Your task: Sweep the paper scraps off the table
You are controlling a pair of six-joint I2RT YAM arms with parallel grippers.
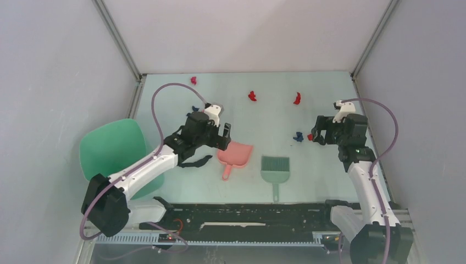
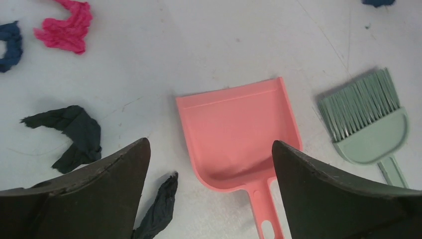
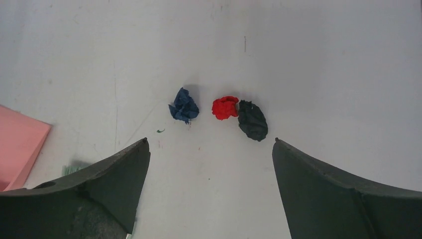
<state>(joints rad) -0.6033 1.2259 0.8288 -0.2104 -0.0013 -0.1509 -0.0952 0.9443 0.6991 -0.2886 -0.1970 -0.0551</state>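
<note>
No text, label, brand or number can be read in any view. The pink dustpan [image 2: 239, 134] bears no marking. Neither does the green brush [image 2: 366, 122] beside it.

left wrist view: handle of the pink dustpan [image 2: 239, 144] cut by the lower edge; handle of the green brush [image 2: 366, 124] and one black scrap [image 2: 159, 206] run behind fingers of the left end effector [image 2: 210, 143]; a dark blue scrap [image 2: 10, 45] clipped at left. right wrist view: dustpan mostly out of frame.

High rear overview, wrist views close above table [image 1: 321, 176]
</note>
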